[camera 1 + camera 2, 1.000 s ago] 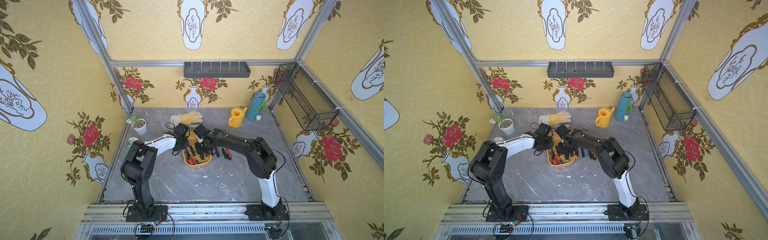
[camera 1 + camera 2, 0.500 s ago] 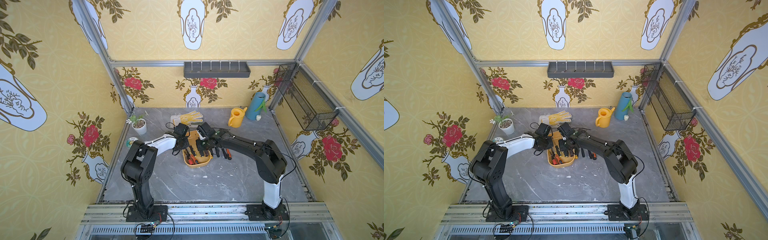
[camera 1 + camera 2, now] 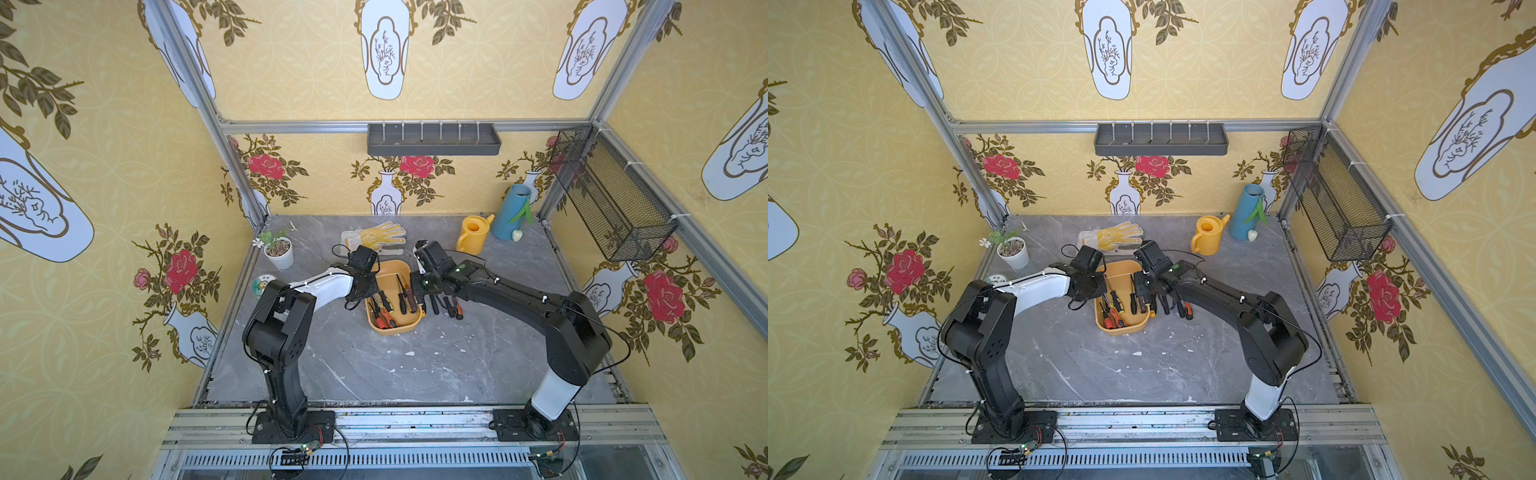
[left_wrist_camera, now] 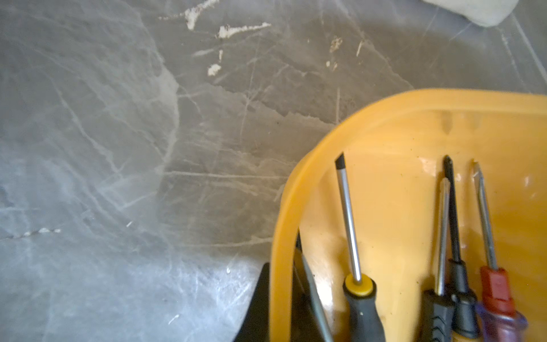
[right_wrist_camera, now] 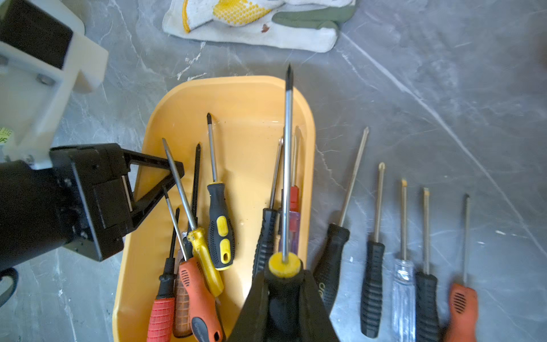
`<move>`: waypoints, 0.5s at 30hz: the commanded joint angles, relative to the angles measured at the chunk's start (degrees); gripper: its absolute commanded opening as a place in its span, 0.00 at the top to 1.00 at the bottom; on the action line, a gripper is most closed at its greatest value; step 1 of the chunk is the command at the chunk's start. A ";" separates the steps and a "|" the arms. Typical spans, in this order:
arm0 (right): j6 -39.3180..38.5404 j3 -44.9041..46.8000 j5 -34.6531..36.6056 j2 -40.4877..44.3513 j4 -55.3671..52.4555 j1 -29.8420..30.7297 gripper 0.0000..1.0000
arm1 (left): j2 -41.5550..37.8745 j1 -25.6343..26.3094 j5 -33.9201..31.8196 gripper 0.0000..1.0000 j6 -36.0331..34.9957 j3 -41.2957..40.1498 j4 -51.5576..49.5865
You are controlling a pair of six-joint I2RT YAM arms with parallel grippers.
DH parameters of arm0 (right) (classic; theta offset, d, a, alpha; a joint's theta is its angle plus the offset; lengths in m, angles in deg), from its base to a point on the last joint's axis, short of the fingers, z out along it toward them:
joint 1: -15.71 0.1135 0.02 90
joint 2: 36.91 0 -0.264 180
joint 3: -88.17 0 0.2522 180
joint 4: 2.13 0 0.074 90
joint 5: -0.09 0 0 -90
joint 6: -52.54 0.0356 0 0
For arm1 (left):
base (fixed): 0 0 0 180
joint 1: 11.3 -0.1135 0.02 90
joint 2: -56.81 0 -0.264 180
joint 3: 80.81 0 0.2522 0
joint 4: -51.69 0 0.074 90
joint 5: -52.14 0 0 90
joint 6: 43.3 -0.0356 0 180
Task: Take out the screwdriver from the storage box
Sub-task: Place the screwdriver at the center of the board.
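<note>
— Where is the box (image 3: 390, 267) found?

— It is set mid-worktop (image 3: 415, 365), between the two arms. Its rim on the left arm's side is clamped by the left claw (image 5: 175, 174), which is closed on it.

— And the screwdriver (image 5: 286, 163)?

— A black-handled one with a yellow collar is gripped at the handle by the right claw (image 5: 283, 284), which is closed round it. It is held over the box's right side, with the shaft pointed past the far rim toward the glove (image 5: 251, 26).

— What else is seen?

— Several more tools (image 5: 220, 231) are seen lying in the box. Five (image 5: 403, 284) are laid in a row on the worktop just beside the box's right wall, shafts pointing the same way. The glove is spread behind the box.
</note>
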State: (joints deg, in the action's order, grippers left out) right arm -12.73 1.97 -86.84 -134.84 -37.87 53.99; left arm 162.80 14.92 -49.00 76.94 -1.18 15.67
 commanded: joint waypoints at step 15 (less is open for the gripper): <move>0.26 2.38 -1.76 -3.19 -0.36 -4.27 1.00 | 1.14 -0.03 1.12 1.00 0.18 -0.48 -4.81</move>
State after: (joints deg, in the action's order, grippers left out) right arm -12.62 5.57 -86.47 -136.29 -37.74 49.75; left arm 162.93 14.92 -48.82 76.92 -0.99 15.89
